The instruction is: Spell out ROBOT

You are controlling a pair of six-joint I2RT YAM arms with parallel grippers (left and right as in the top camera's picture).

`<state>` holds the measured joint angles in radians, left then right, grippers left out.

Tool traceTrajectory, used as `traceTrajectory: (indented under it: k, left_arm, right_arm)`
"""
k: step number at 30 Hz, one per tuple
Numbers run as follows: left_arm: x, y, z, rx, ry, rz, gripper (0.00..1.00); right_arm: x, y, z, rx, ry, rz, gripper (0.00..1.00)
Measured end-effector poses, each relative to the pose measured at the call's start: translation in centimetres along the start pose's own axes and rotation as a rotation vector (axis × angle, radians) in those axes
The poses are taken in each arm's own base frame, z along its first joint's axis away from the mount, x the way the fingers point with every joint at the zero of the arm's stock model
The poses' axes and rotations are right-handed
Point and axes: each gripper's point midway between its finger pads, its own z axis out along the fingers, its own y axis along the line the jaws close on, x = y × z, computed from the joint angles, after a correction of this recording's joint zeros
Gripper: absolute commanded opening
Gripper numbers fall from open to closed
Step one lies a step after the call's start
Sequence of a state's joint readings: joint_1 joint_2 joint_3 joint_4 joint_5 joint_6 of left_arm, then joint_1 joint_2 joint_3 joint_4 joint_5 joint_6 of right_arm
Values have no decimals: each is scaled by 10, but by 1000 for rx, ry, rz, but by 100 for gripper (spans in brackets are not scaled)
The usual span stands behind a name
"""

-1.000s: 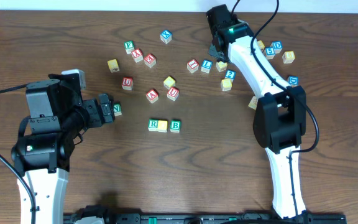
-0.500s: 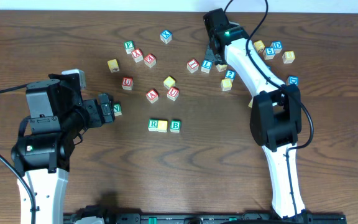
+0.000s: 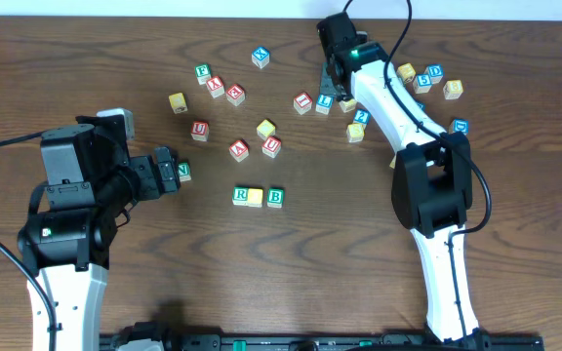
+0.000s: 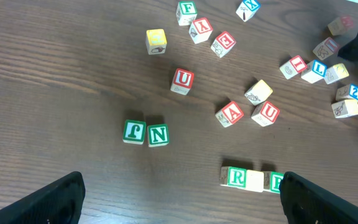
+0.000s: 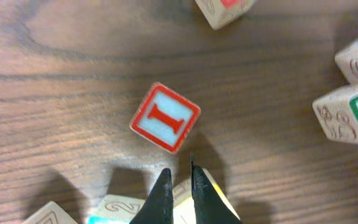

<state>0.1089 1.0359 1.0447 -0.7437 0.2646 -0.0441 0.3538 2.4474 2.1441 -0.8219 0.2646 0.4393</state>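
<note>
Since the earlier view the right hand has slid a little closer to the scattered cubes around the red I cube, while the left hand has not moved. The worktop is dark brown wood with long streaked grain. The cubes on it are small pale wooden blocks with crisp edges and coloured frames around printed letters. The right hand's two slim dark fingers are drawn together, with only a sliver of gap at the tips and nothing seen between them. The red I cube, turned corner-on, sits just beyond those tips, and a pale yellowish block lies under them, too cropped to read. The word's row lies well apart from this hand, back toward the arms' bases. In it the R cube, a green letter in a green frame, touches a yellow-faced cube, and the B cube, also green, is just beside that. The row is near the left hand, a little past its tips and off to one side; in the left wrist view one finger covers part of the B cube. The left hand's jaws stand wide apart and empty, with the green N cube just ahead of them.
</note>
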Motion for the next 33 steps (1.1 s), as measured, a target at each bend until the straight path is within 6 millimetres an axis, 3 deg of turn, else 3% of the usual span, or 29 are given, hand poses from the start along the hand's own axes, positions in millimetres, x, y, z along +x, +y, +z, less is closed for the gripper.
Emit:
traceTrajectory:
  k: [13, 21, 33]
  left_arm:
    - [0, 0, 0, 0, 0, 0, 98]
    - [0, 0, 0, 0, 0, 0, 98]
    - [0, 0, 0, 0, 0, 0, 98]
  right_arm:
    - [-2, 2, 3, -5, -11, -12, 5]
    - [21, 0, 33, 21, 50, -37, 5]
    - [29, -4, 32, 37, 81, -52, 2]
